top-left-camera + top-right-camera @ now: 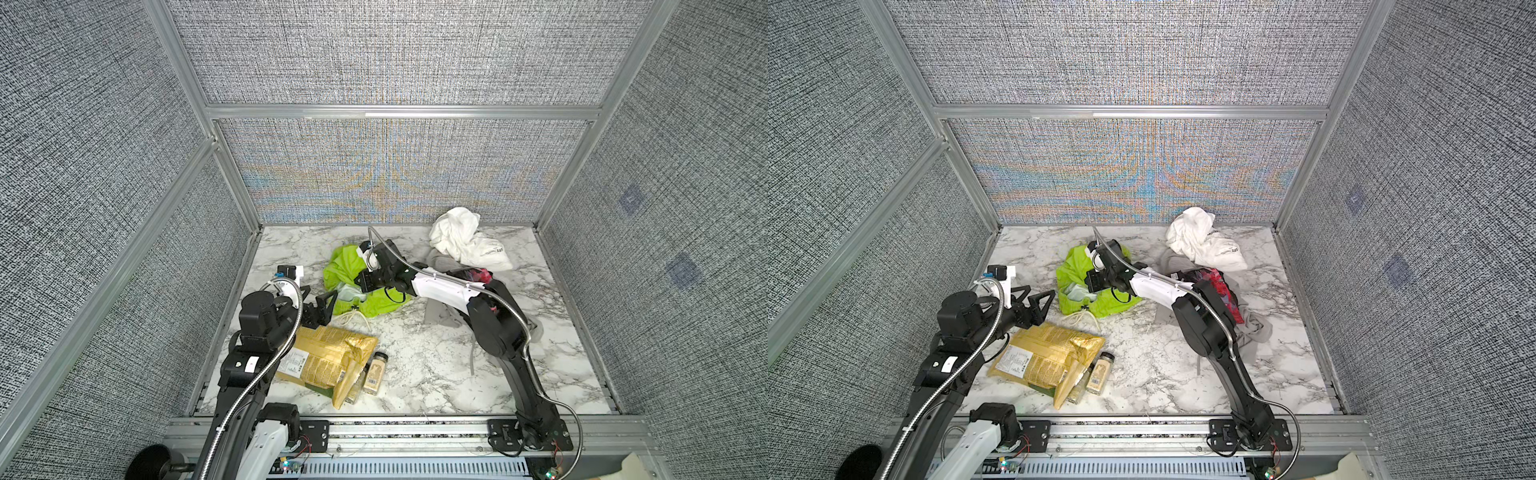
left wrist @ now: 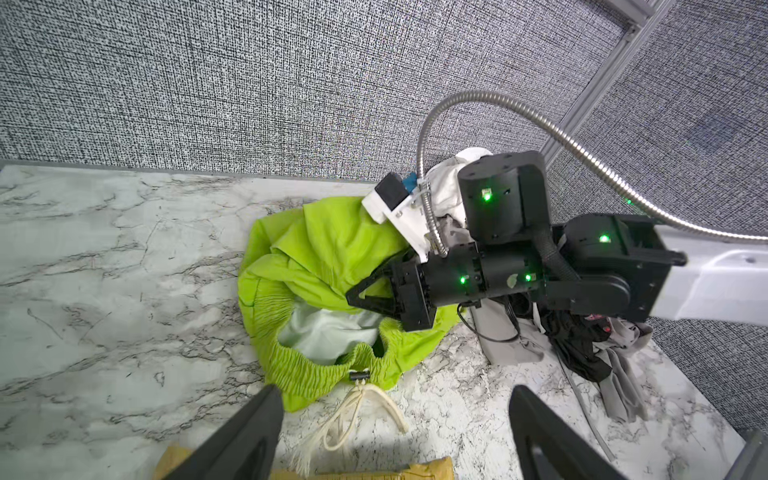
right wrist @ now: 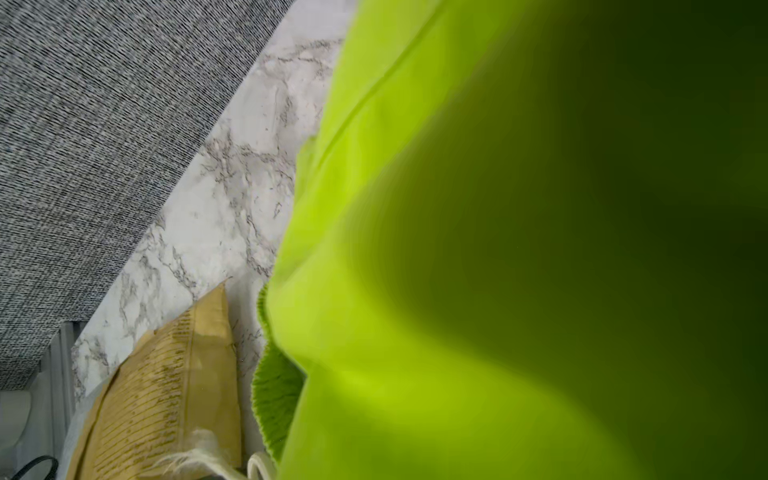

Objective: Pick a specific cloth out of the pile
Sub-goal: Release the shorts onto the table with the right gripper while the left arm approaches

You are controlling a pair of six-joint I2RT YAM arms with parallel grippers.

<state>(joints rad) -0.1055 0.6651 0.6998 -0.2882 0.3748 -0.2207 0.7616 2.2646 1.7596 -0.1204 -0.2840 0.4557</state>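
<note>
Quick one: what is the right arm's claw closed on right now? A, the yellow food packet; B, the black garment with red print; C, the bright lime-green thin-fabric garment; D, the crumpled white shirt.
C: the right claw is shut with its tips pinching the bright lime-green thin-fabric garment, well apart from the crumpled white shirt.

R gripper [image 1: 1089, 286] on lime cloth [image 1: 1071, 266]; L gripper [image 1: 1041, 291] beside, jaws apart.
</note>
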